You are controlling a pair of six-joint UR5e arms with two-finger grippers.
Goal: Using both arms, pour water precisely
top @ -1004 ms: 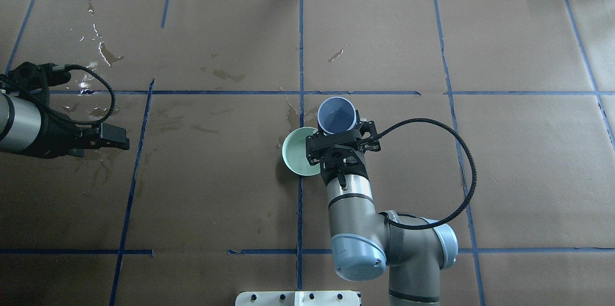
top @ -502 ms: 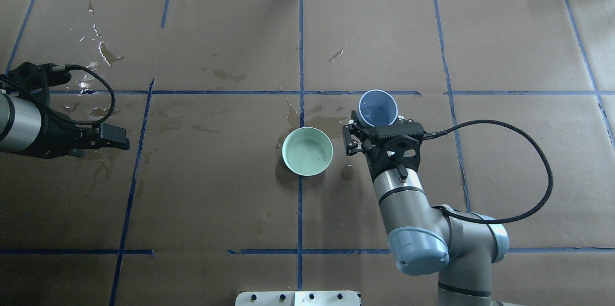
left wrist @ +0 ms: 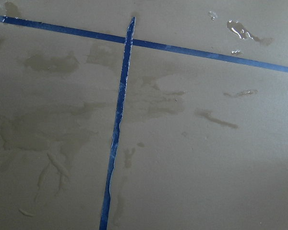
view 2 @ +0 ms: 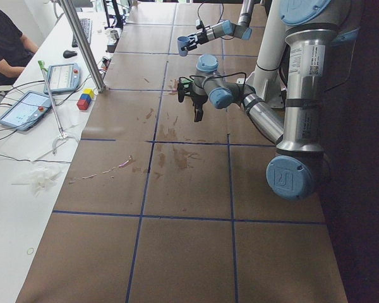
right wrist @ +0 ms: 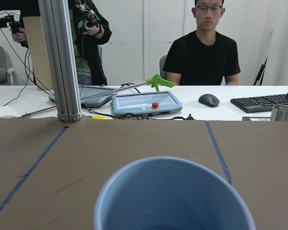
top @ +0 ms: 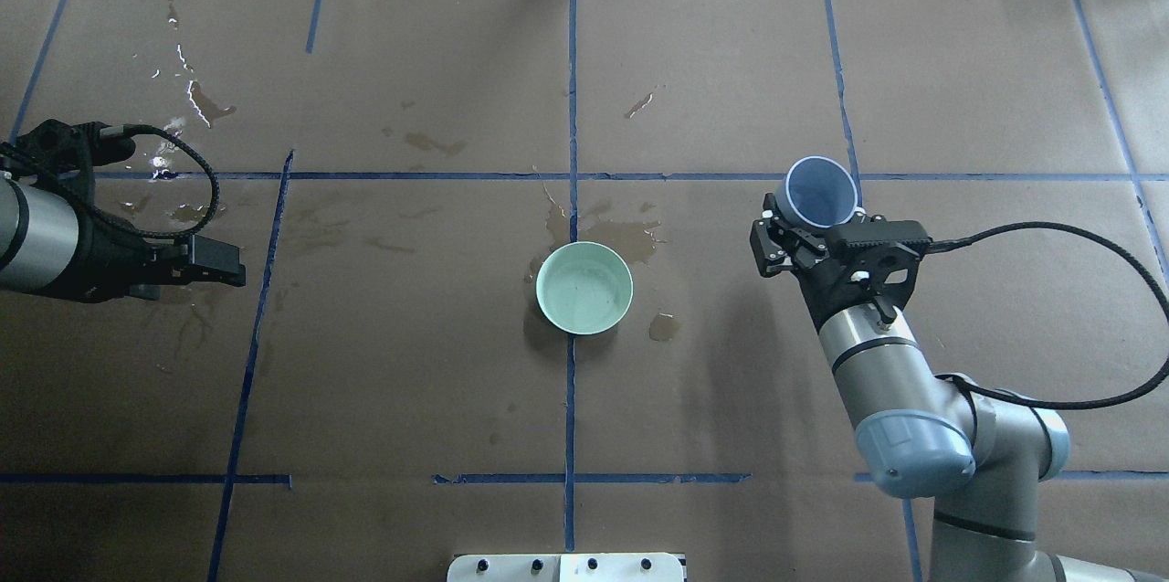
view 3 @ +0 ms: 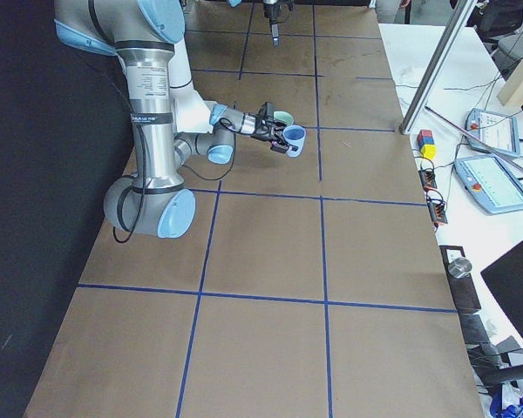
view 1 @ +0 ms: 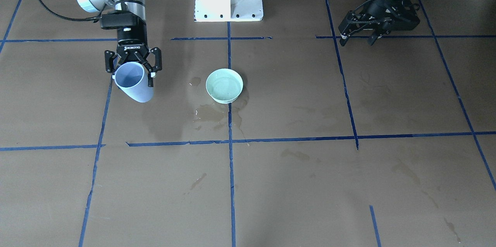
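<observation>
Right gripper [top: 816, 223] is clamped around the tilted blue cup [top: 822, 189]; its wrist view looks into the cup. The front view shows rippled water [view 1: 224, 84] in the mint bowl [view 1: 209, 88], with wet patches [top: 630, 238] beside it. Left gripper [view 1: 357, 40] is spread and empty.

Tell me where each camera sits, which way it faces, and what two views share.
Front-facing: across the table, looking back and down; right hand gripping blue cup, left hand open.
Overhead: high behind, looking forward and down; both hands, green bowl.
Exterior left: table's end; left arm near.
Exterior right: opposite end; right arm near.
Left wrist: looks down at spilled water on the table; no hand.
Right wrist: looks over the cup toward seated operator; no hand.
Front-facing and overhead share bowl, cup, hands.
</observation>
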